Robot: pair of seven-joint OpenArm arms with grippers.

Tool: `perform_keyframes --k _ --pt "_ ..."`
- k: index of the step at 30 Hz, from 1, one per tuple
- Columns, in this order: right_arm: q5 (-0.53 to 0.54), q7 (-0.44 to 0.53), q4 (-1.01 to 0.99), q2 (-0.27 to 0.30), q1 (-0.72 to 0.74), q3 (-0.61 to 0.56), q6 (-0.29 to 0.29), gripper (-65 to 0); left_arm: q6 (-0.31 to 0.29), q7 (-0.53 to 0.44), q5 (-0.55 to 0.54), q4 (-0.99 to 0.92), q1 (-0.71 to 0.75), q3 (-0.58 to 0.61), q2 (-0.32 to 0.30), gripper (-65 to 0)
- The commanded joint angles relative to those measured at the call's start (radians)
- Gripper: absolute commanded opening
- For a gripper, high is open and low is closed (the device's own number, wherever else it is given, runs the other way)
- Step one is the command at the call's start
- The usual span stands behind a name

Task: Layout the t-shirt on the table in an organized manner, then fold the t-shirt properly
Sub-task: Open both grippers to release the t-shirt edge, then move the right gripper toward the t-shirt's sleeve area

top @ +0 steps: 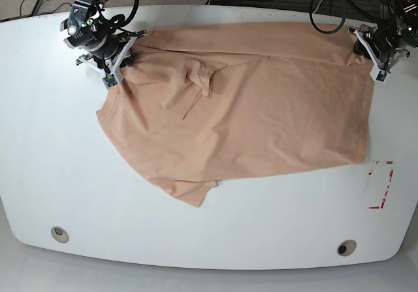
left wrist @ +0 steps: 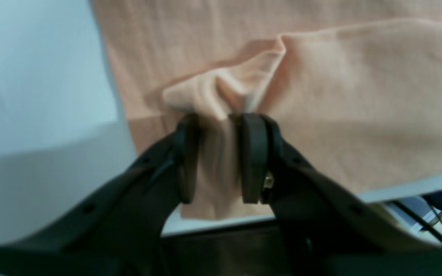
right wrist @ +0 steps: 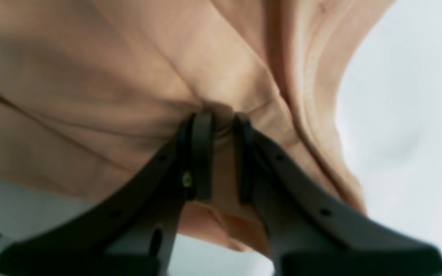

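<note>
The pale peach t-shirt (top: 248, 115) lies spread across the white table (top: 59, 161), with a small pucker near its far left part and a sleeve pointing to the near edge. My right gripper (top: 124, 58) sits at the shirt's far left corner. In the right wrist view it (right wrist: 221, 115) is shut on a bunched fold of the t-shirt (right wrist: 129, 76). My left gripper (top: 359, 44) is at the far right corner. The left wrist view shows it (left wrist: 221, 119) shut on a raised fold of the t-shirt (left wrist: 359, 96). No print shows.
A red tape outline (top: 382, 184) marks the table to the right of the shirt. Two grey grommets (top: 59, 234) (top: 346, 247) sit near the front edge. Cables (top: 326, 4) run behind the table's far edge.
</note>
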Motion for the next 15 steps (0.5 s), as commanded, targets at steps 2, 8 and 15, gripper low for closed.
perform_keyframes --k 2,8,15 --pt "0.001 0.011 -0.001 0.01 0.005 0.044 -0.002 -55.6 -0.001 -0.01 0.038 -0.005 -0.033 0.004 -0.025 -49.3" --pt "0.001 0.011 -0.001 0.011 0.006 0.093 -0.002 -55.6 -0.001 -0.01 0.055 -0.022 -0.037 0.002 -0.04 -49.3" --pt "0.004 0.007 0.066 0.01 0.012 0.094 -0.002 -54.7 -0.001 0.013 0.054 0.004 -0.042 0.0 -0.049 -49.3"
